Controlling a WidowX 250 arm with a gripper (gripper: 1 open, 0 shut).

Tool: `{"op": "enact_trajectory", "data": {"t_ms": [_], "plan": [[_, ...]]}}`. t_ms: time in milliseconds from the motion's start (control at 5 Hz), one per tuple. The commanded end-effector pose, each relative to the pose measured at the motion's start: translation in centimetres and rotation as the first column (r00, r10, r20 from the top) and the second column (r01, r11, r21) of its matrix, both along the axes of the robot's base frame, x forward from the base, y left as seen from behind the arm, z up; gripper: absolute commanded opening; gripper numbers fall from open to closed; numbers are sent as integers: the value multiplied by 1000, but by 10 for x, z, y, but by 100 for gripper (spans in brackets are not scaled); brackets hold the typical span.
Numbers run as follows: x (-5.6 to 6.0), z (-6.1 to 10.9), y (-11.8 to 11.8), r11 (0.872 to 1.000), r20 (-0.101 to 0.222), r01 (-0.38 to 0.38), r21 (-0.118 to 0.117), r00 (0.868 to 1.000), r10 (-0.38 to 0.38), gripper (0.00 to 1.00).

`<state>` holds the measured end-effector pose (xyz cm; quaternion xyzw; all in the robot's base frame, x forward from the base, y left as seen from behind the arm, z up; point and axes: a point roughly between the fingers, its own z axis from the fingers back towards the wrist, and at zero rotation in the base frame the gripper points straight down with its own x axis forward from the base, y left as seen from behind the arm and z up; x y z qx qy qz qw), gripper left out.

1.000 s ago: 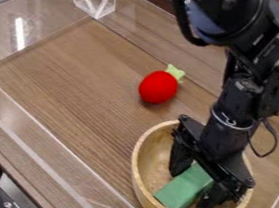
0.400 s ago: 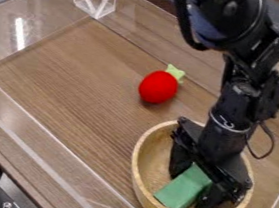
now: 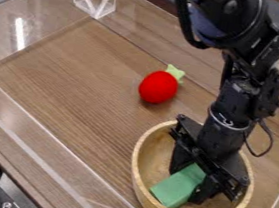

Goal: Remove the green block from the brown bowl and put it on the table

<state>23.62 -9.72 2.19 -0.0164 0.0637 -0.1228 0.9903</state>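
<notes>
Claw (image 3: 202,178) observed inside the brown bowl (image 3: 150,192), closed upon the green block (image 3: 175,190); red fruit (image 3: 159,87) lies beyond the bowl.

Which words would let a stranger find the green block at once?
Look for the wide tan wooden bowl on the dark brown table, under the black arm. Inside it lies the block, a flat mint-green bar, partly covered by the pincer. The red fruit nearby is rounder and outside the bowl.
</notes>
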Motion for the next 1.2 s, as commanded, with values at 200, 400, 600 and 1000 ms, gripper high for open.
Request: {"op": "enact_trajectory", "data": {"t_ms": [200,400,600,1000], "plan": [[4,18,5,1000,41,7,-16,999,-6,0],[4,26,8,1000,53,10,-20,999,-9,0],[7,52,10,1000,84,3,-17,996,-2,0],[11,96,57,993,128,-114,-7,985,114,0]]}}
